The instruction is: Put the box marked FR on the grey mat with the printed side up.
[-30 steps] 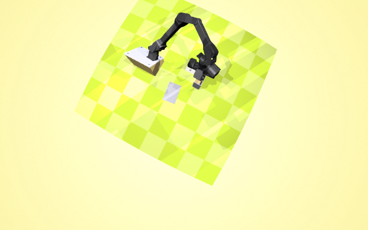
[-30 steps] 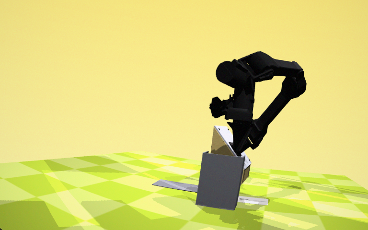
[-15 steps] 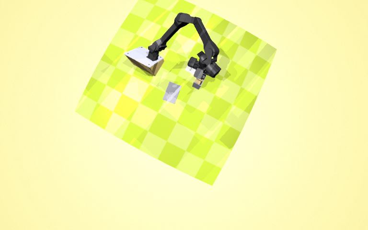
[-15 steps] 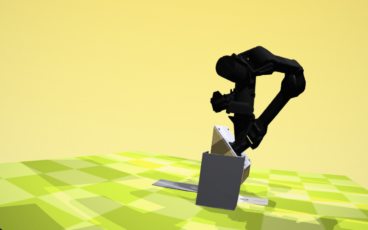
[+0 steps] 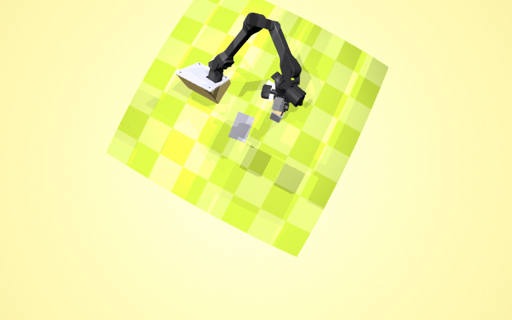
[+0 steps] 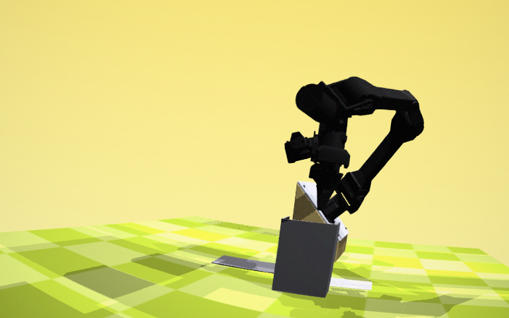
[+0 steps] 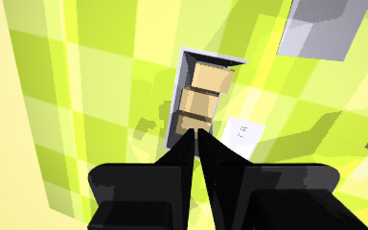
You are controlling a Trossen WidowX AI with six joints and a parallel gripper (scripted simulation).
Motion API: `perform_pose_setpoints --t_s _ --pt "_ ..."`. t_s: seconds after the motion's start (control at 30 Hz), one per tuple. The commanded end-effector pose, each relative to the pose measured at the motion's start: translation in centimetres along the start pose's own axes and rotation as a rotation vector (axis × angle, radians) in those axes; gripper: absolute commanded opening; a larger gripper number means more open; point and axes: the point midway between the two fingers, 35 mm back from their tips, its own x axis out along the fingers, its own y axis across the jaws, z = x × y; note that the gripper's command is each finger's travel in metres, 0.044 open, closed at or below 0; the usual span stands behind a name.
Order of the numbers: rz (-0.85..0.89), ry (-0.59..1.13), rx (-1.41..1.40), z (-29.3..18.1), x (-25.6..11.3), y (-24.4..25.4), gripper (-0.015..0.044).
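The dark grey bin [image 5: 277,118] [image 6: 304,258] [image 7: 172,103] stands upright. Three tan boxes stand in it in a row: the far box [image 7: 212,77], the middle box [image 7: 198,102] and the near box [image 7: 193,125]. The far one overlaps the right rim in the wrist view. No printed box side is visible, so I cannot tell which is FR. My gripper [image 7: 195,133] is shut and empty, its tips overlapping the near box in the wrist view. In the exterior view the fingers show above the bin's rim. The grey mat [image 5: 237,132] [image 6: 244,263] [image 7: 313,43] has nothing on it.
A white card [image 6: 351,284] [image 7: 240,144] printed FR lies beside the bin, on the right in the wrist view. The arm's base plate [image 5: 196,77] sits on a brown block [image 5: 211,97], left of the bin in the top view. Shadows fall across the checkered surface.
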Motion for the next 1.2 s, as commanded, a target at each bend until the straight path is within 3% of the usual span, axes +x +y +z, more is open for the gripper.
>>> perform_pose_setpoints --t_s 0.0,1.17 --pt "0.054 -0.018 -0.116 0.7 0.2 -0.1 0.0" --pt "0.374 -0.334 -1.01 4.1 0.0 -2.2 0.0"
